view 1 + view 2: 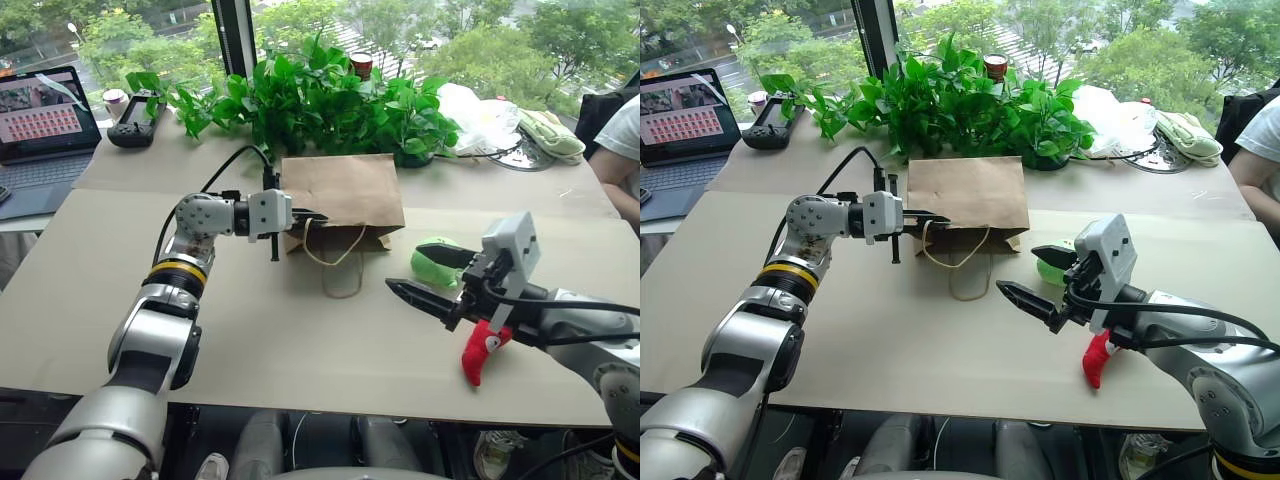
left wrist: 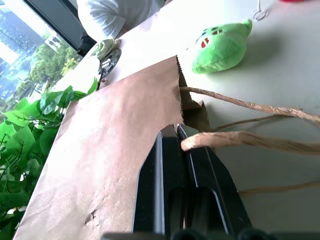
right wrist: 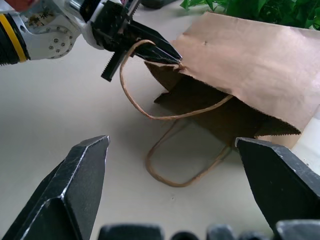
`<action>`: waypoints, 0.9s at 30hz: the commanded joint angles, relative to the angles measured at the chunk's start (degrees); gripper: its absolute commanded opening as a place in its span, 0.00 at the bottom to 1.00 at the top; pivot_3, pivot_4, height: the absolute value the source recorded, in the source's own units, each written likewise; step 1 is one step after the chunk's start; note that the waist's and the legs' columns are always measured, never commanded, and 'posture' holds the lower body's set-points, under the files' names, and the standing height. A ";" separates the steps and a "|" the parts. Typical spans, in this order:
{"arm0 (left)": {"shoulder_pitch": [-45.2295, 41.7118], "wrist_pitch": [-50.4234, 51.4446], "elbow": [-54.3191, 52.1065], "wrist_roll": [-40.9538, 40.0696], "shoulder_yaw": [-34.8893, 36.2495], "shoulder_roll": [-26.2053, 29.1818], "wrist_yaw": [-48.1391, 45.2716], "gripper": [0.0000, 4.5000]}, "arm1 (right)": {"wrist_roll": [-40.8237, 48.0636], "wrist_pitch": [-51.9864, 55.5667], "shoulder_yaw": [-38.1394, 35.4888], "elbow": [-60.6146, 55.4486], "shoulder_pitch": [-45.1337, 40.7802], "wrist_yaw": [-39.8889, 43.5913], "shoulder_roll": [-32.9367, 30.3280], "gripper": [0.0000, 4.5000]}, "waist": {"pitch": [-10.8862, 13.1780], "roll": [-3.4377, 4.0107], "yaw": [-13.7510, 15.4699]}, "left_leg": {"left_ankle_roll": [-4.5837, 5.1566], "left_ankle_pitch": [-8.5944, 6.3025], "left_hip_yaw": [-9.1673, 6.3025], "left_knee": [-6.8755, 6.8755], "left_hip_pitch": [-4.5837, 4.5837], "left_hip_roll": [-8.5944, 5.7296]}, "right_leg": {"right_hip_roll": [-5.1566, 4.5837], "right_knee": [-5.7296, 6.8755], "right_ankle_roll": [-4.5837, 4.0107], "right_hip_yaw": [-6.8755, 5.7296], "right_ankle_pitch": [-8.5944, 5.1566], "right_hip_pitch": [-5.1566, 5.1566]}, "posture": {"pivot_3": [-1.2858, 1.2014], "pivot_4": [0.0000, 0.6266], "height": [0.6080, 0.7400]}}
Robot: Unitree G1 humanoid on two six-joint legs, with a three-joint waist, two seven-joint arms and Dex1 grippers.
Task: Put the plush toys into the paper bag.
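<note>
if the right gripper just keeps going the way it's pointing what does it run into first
Probably the paper bag: the open right gripper faces the bag's lifted mouth, with its lower loop handle lying on the table in between. Depth is uncertain, so the lower handle might come first.

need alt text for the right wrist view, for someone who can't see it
The left tool, shut on the upper edge of a brown paper bag lying on its side on the table, holds the bag's mouth open toward the camera. Two cord handles loop out in front. The right tool's two black fingers stand wide open in the foreground, with green plants behind the bag.
</note>
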 commanded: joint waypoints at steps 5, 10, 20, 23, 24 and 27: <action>9.80 13.47 -20.84 -3.78 1.60 4.85 1.01 0.00 | -3.65 -2.34 2.59 0.32 -0.31 0.77 0.64 1.00 | 0.00 0.00 -0.29 | 0.00 0.01 -0.05 0.09 0.08 0.01 | 0.02 0.05 0.00 0.00 0.00 0.09 | 0.52 0.24 1.00; 8.88 18.84 -22.95 -3.62 2.90 4.85 4.67 0.00 | -6.96 -1.69 6.41 2.21 -1.94 0.66 0.68 1.00 | 0.00 0.00 -0.11 | 0.04 0.04 -0.04 0.11 0.12 -0.01 | 0.01 0.06 0.00 0.01 0.00 0.13 | 0.52 0.24 1.00; 7.71 29.80 -28.02 -5.77 4.38 4.12 8.75 0.00 | -17.43 -0.52 18.61 10.09 -11.36 -9.16 13.69 0.47 | -0.01 0.01 -0.36 | 0.04 0.04 -0.03 0.08 0.10 0.01 | 0.10 0.08 0.00 0.06 0.00 0.06 | 0.52 0.24 1.00; 7.39 30.60 -28.28 -5.51 4.38 4.24 8.72 0.00 | -20.61 -1.52 21.47 12.28 -12.50 -11.04 17.25 0.23 | -0.01 0.02 -0.33 | 0.04 0.04 -0.01 0.08 0.06 0.01 | 0.09 0.06 0.00 0.06 0.00 0.04 | 0.52 0.24 1.00; 7.05 31.12 -28.27 -5.68 4.55 4.13 8.88 0.00 | -22.34 -2.30 22.60 13.66 -12.82 -11.75 18.34 0.16 | -0.01 0.01 -0.33 | 0.04 0.04 0.00 0.08 0.05 0.00 | 0.08 0.06 0.00 0.06 0.00 0.02 | 0.52 0.24 1.00; 6.18 31.84 -28.11 -5.75 4.86 3.88 9.36 0.00 | -26.65 -4.80 24.03 17.55 -13.52 -13.49 21.19 0.00 | -0.01 0.02 -0.21 | 0.04 0.04 0.01 0.08 0.05 -0.01 | 0.07 0.06 0.00 0.05 0.00 0.03 | 0.52 0.24 1.00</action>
